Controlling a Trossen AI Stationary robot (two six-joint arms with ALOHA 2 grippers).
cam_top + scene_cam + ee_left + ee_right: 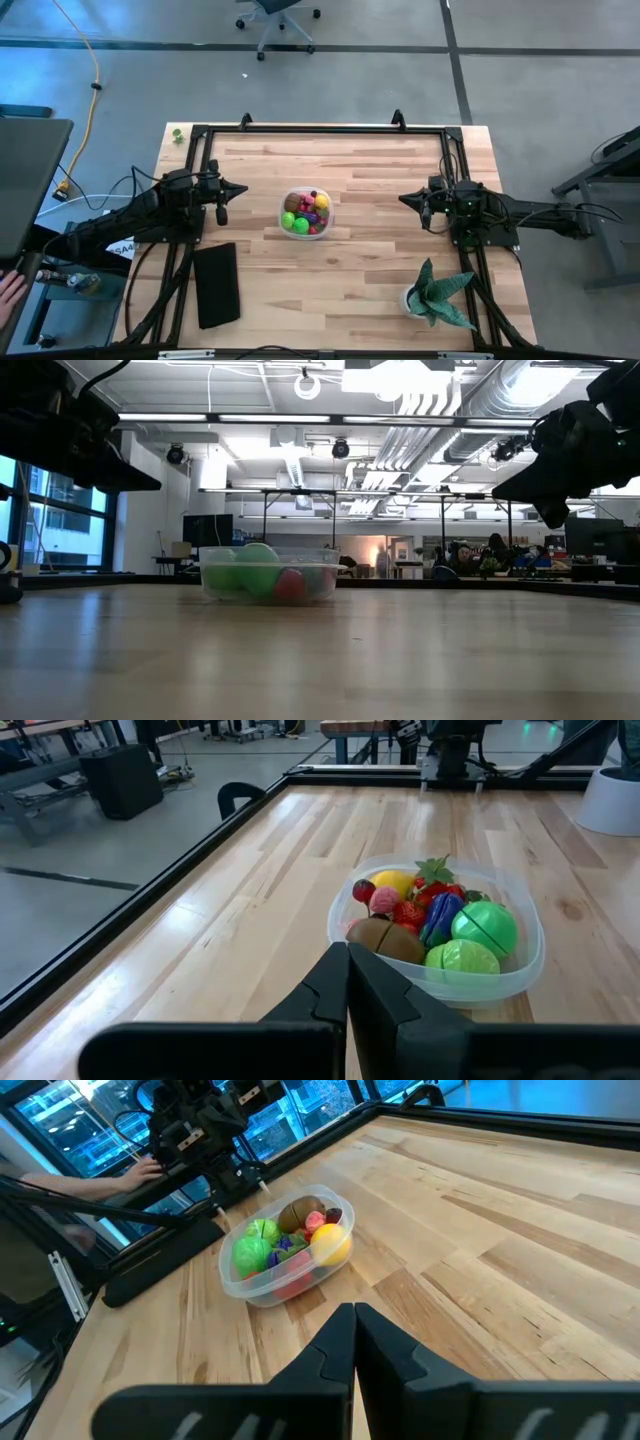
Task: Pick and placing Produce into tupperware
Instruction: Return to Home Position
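High view: tupperware (pixel 284 204) sits mid-table, slightly towards the left arm's side. The produce (pixel 305 214) is piled inside it and I see just one small green piece loose on the table (pixel 350 270), in the far-left corner. Left gripper (pixel 238 188) and right gripper (pixel 405 199) both point at the tub from opposite sides, each well apart from it. That reads to me as a parked pose, so filling looks done and the arms are at or near home. Black slab (pixel 216 285) and potted plant (pixel 437 295) sit on the near edge, away from the tub and off both arms' lines to it.

Low view: tub wall (pixel 212 578) is flat on the wood, with green and red pieces showing through it. The arms are dark shapes in the upper corners, high off the surface. I can't read the fingers from here.

Left wrist view: the fingertips (pixel 332 982) meet with only a thin seam between them and nothing is held. The tub is just ahead and full, with brown, green, purple, red and yellow pieces heaped to the rim.

Right wrist view: same story. The fingertips (pixel 372 1342) are pressed together and empty, and the tub is farther ahead. A person's hand (pixel 140 1172) rests beyond the left arm, off the table.

Risk call: low. The heap is rim-high, so I'd avoid bumping the tub.
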